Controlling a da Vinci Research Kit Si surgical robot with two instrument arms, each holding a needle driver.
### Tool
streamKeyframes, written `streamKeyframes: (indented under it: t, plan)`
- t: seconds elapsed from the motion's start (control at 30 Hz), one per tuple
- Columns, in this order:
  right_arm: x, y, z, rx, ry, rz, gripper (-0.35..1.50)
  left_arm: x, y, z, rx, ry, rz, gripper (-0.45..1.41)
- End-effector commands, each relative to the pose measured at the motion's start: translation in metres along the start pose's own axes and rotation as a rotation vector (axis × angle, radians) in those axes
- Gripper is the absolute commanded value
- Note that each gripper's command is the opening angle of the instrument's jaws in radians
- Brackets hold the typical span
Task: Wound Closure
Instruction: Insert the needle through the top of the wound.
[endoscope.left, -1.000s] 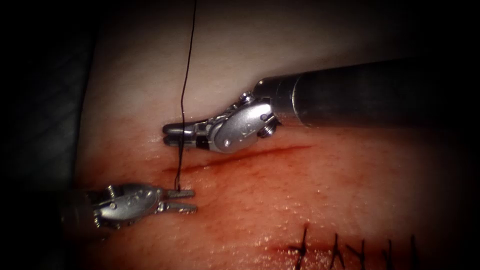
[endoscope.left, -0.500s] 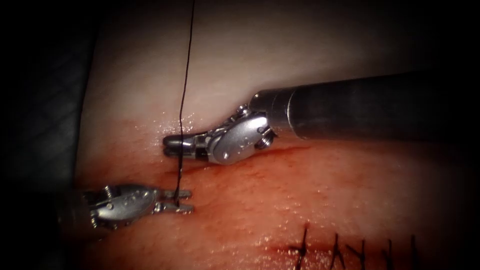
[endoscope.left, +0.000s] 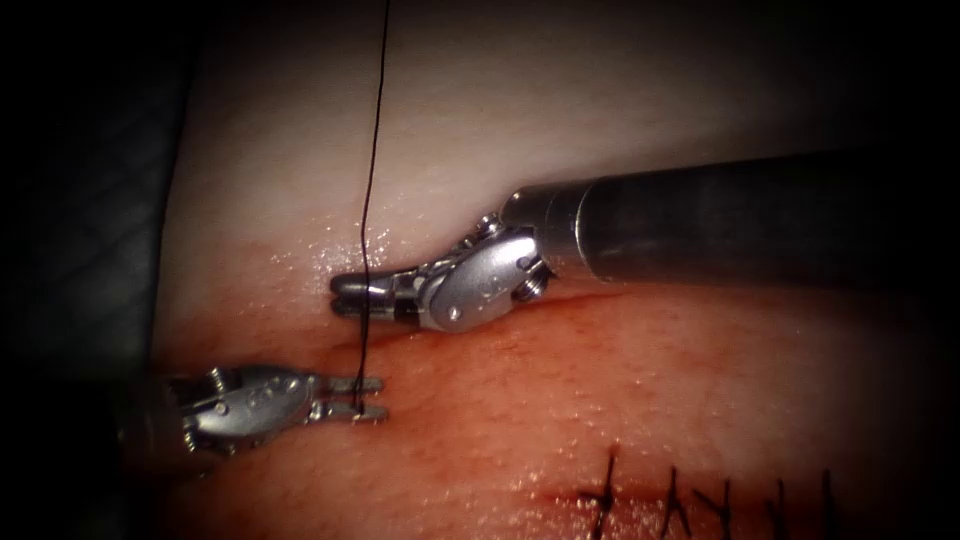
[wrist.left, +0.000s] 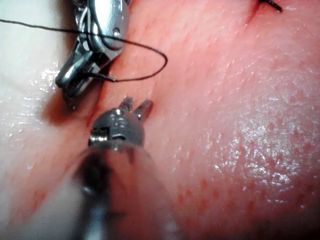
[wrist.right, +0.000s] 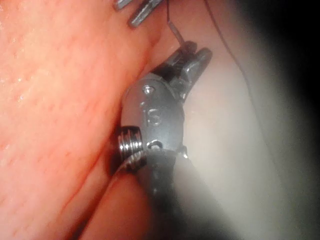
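1. My left tool (endoscope.left: 360, 398) comes in from the left, on the near side of the cut (endoscope.left: 560, 300). Its two jaws are spread like a small fork and point right. I judge that they grip nothing.
2. My right tool (endoscope.left: 345, 292) reaches in from the right on the far side of the cut, with its tip pointing left. Its jaws are pressed together on the needle, near its thread (endoscope.left: 372, 150) end. In the left wrist view the needle's short dark thread end sticks out of the jaws, and the thread loops away from it.
3. The thread drops from far away in a nearly straight line, so its long axis runs far to near. It passes my right jaws, crosses the left end of the cut, and its low end shows between my spread left jaws. I cannot tell whether it touches them or only hangs above them.
4. The relation that matters is that the strand lies just right of my left wrist joint, across the line of my left jaws, and close to both tips. The right tool already has its needle.
5. I cannot tell whether the needle is in the tissue (endoscope.left: 650, 400).
6. Further out, near and to the right, a row of dark stitches (endoscope.left: 670, 495) crosses a second line in the tissue, well apart from both tools.
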Motion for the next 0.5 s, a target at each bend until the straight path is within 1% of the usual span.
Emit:
streamKeyframes:
  t: [0.03,0.27,0.5]
  plan:
    - [-0.0006,-0.0004,0.0006,0.007,0.000,0.005,-0.35,-0.0002,-0.0001,0.0008,-0.001,0.001,0.000,-0.08]
    - [-0.0012,-0.0024,0.0008,0.031,-0.016,0.017,-0.35,-0.0002,-0.0001,0.0007,0.002,0.000,0.000,-0.08]
    - [-0.0018,-0.0029,-0.0001,0.030,-0.030,0.022,-0.35,-0.0002,-0.0002,0.0007,0.003,-0.001,0.000,-0.08]
